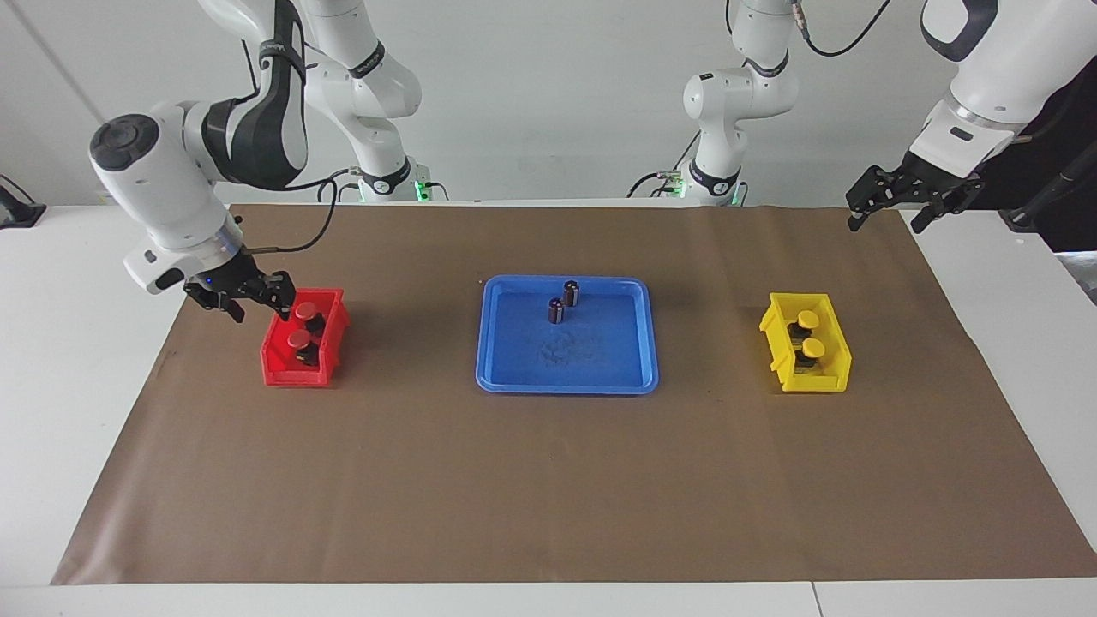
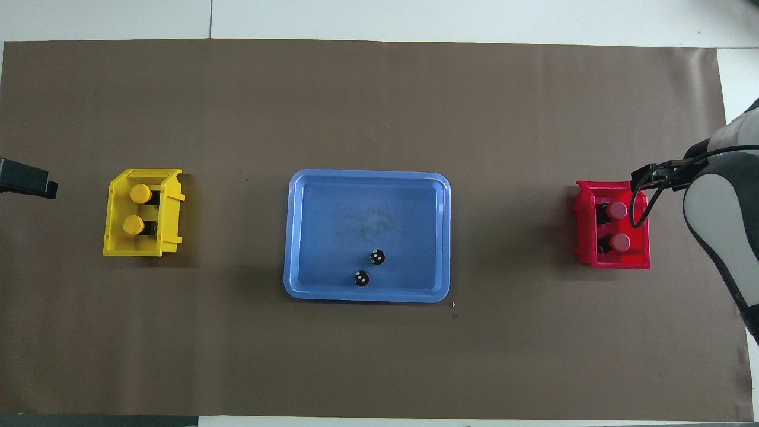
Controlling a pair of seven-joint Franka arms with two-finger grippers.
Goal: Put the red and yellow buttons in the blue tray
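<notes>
Two red buttons (image 1: 305, 311) (image 1: 298, 340) stand in a small red bin (image 1: 330, 347); they also show in the overhead view (image 2: 616, 209) (image 2: 619, 241). Two yellow buttons (image 1: 807, 320) (image 1: 812, 348) stand in a small yellow bin (image 1: 836, 360), also seen from overhead (image 2: 140, 193) (image 2: 133, 224). The blue tray (image 1: 566, 387) (image 2: 367, 296) lies mid-table between the bins. My right gripper (image 1: 255, 300) (image 2: 652, 175) is open and empty, low over the red bin's outer rim. My left gripper (image 1: 887, 218) is open and empty, raised over the mat's edge at the left arm's end.
Two dark cylinders without coloured caps (image 1: 571, 293) (image 1: 556, 310) stand in the tray's part nearer to the robots, also seen from overhead (image 2: 377, 257) (image 2: 361, 278). A brown mat (image 1: 548, 497) covers the white table.
</notes>
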